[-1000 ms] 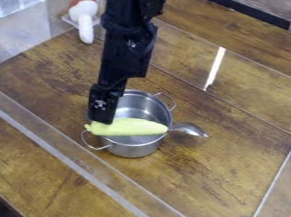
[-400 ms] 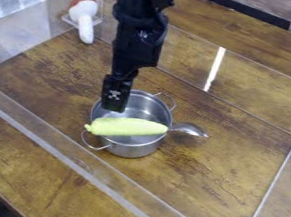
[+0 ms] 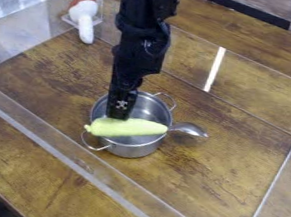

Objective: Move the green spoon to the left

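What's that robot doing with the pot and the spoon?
A robot arm hangs over a steel pot on a wooden table. A green spoon lies across the pot's rim, its silver bowl sticking out to the right. The gripper points down, open, just above the spoon's handle. It isn't holding the spoon, which has not yet been moved to the left.

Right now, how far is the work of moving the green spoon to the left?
Done: nothing visible yet; the green spoon lies across the steel pot, its metal bowl hanging over the pot's right rim. In hand: the gripper is open above the pot, just over the spoon's handle, holding nothing. Left: grasp the spoon, lift it and set it down on the wooden table further left.
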Motion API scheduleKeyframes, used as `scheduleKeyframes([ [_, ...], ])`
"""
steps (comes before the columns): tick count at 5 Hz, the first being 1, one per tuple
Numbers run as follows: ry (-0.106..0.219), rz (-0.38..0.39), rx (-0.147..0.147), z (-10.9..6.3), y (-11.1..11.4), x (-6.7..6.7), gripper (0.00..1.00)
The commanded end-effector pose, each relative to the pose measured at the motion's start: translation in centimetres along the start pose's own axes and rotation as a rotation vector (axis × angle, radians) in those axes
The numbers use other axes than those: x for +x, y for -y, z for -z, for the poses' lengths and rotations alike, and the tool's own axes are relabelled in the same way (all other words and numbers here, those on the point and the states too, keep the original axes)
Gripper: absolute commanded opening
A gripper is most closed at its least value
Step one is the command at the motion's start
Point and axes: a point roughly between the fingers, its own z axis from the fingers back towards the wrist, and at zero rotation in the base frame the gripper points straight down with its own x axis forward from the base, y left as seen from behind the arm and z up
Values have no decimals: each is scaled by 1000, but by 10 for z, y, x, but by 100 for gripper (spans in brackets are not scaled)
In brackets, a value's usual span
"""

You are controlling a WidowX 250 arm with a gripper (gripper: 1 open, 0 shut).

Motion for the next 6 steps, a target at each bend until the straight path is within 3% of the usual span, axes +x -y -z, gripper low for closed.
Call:
scheduleKeyframes([
  [1, 58, -23, 75, -28, -13, 3, 100],
  [2, 66, -44, 82, -32, -21, 2, 100],
  [4, 95, -61, 77, -36, -23, -17, 100],
  [6, 127, 104, 60, -38, -16, -17, 100],
])
